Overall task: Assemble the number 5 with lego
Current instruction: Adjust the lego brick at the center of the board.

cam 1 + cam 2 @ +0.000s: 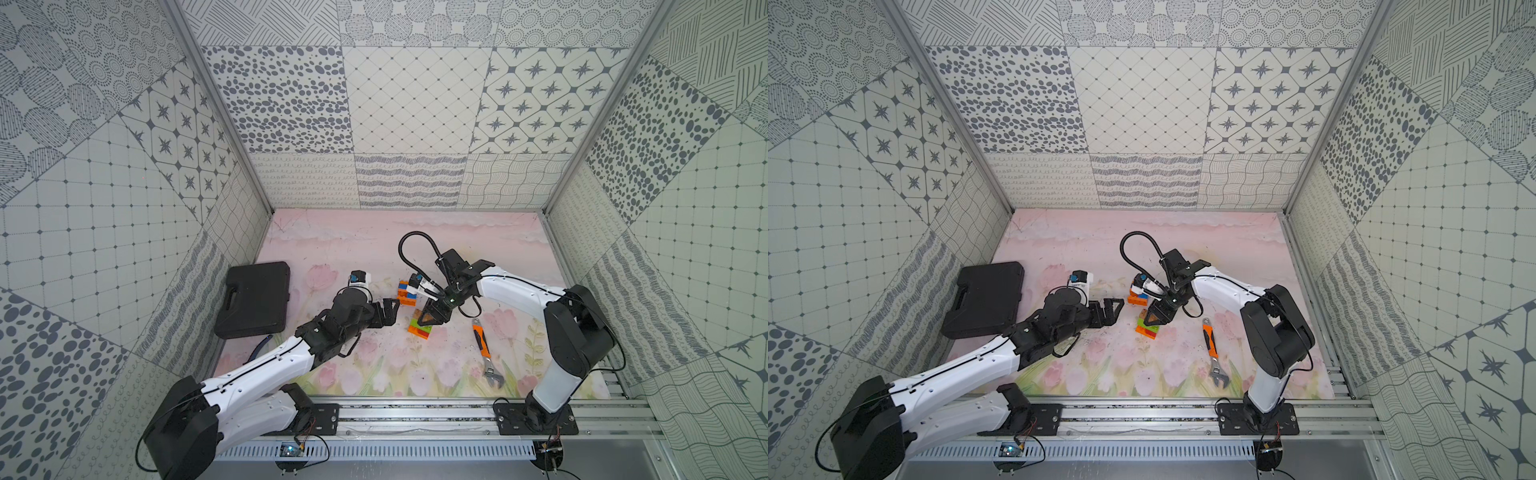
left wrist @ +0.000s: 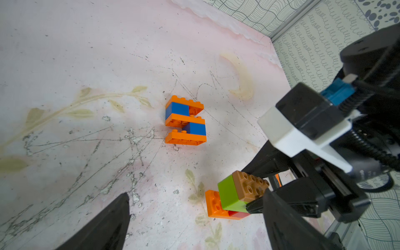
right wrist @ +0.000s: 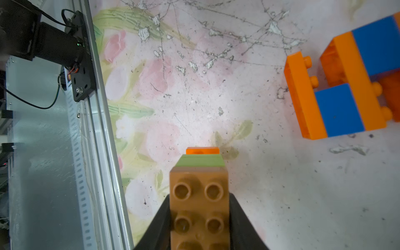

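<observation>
Orange and blue bricks (image 2: 185, 121) glossy smooth plastic, the orange slightly see-through in the right wrist view. Brown brick (image 3: 199, 207) duller plastic, studs hollow; green brick (image 2: 229, 193) smooth with a soft sheen. Surface (image 2: 108, 65) is a matt printed floral sheet, scratched, print flaking off in spots. Right claw (image 3: 199, 216) matt black plastic. Case (image 1: 255, 299) black textured plastic. Wrench (image 1: 487, 353) bare metal head, orange and black handle. Front rail (image 1: 415, 413) brushed aluminium.
</observation>
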Motion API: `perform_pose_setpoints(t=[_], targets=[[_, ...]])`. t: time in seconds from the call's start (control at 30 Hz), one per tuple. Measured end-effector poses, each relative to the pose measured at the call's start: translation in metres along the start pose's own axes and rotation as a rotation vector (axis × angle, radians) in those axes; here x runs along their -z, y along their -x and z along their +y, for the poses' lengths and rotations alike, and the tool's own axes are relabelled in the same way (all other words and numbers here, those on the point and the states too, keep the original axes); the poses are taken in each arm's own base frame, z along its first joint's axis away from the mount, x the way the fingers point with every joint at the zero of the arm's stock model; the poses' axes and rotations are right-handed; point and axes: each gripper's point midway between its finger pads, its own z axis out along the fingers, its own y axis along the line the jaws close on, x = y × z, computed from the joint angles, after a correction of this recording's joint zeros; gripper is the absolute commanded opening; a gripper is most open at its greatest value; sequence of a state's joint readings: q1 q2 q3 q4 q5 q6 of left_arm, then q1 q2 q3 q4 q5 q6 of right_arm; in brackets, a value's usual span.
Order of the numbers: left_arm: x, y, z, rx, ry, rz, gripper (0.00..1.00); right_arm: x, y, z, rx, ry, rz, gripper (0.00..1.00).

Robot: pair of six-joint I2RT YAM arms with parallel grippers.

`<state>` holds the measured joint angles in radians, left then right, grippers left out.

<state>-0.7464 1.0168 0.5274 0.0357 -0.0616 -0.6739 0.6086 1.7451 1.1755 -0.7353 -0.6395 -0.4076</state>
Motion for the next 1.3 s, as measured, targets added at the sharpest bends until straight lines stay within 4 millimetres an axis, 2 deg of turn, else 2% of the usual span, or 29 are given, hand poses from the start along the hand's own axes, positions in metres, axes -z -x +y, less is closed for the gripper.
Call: perform_pose_setpoints(t=[0.3,0.43,0.63,0.87,1.0,1.03,1.17,1.3], targets=[[0.013,0.008,0.006,-0.013,0.033,-0.044,0.99,-0.018,-0.006,0.009,-0.051,0.082,0.049,0.34],[0.014,0.009,0.007,-0.013,0.041,-0.049,0.99,-0.027,-0.010,0.015,-0.066,0.115,0.085,0.34],[0.011,0.008,0.010,-0.017,0.057,-0.037,0.99,-0.032,-0.005,0.017,-0.069,0.144,0.094,0.36],[0.010,0.007,0.011,-0.023,0.068,-0.029,0.99,-0.040,-0.003,0.014,-0.085,0.168,0.107,0.40],[0.010,0.005,0.013,-0.024,0.073,-0.027,0.99,-0.041,-0.002,0.009,-0.079,0.151,0.113,0.47],[0.010,0.005,0.013,-0.024,0.074,-0.026,0.99,-0.042,-0.003,0.008,-0.085,0.144,0.121,0.53],[0.010,0.002,0.015,-0.025,0.079,-0.021,0.99,-0.042,-0.005,0.003,-0.079,0.113,0.132,0.57],[0.009,0.002,0.016,-0.025,0.080,-0.019,0.99,-0.042,-0.002,-0.004,-0.070,0.074,0.131,0.56]])
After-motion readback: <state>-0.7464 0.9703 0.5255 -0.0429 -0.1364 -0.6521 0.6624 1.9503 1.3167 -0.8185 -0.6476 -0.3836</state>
